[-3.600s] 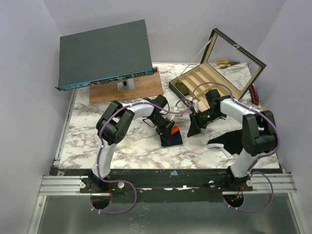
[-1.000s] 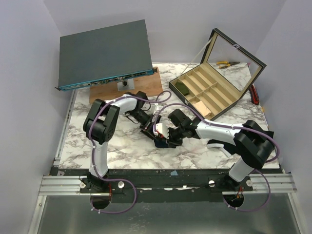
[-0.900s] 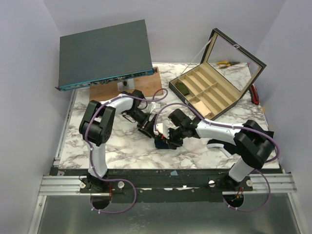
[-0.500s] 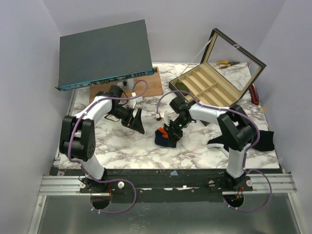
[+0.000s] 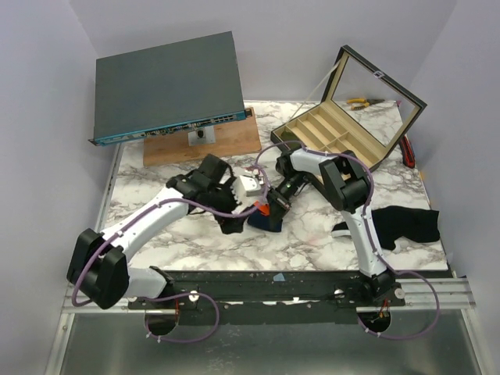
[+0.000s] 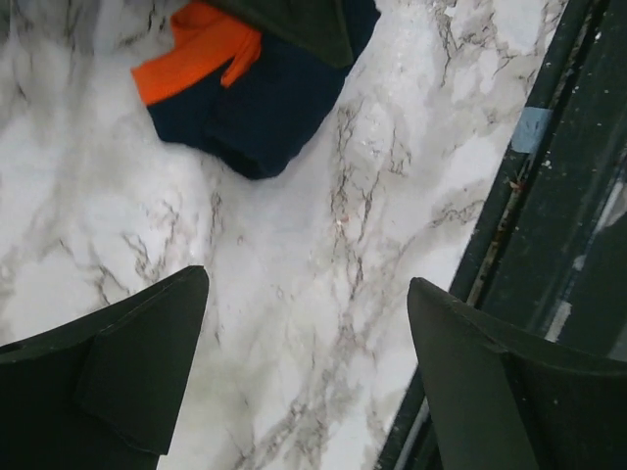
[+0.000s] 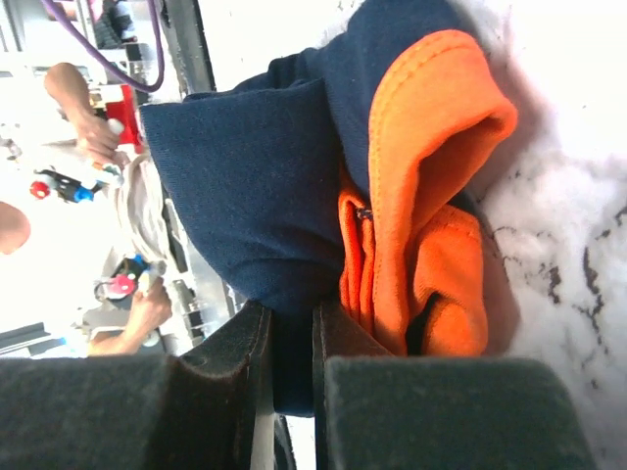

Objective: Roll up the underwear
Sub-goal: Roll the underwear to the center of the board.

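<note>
underwear point(image 5: 264, 222): bunched navy and orange bundle on the marble table point(image 5: 312, 242), centre front, between both grippers
left gripper point(image 6: 306, 284): jaws wide apart, nothing held, just beside the underwear
right gripper point(image 7: 291, 311): jaws nearly closed, pinching navy fabric

Table: marble top point(image 5: 195, 242), fills mid-frame.
Centre: underwear point(image 5: 266, 222), bunched, navy and orange.
Lower right: black cloth point(image 5: 406, 225).
Upper left: wooden board point(image 5: 226, 141).
Upper right: open box point(image 5: 344, 152).

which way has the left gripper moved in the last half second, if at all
Yes. In the top view the left gripper has moved away from the wooden board, toward the near edge of the table, ending beside the underwear.
</note>
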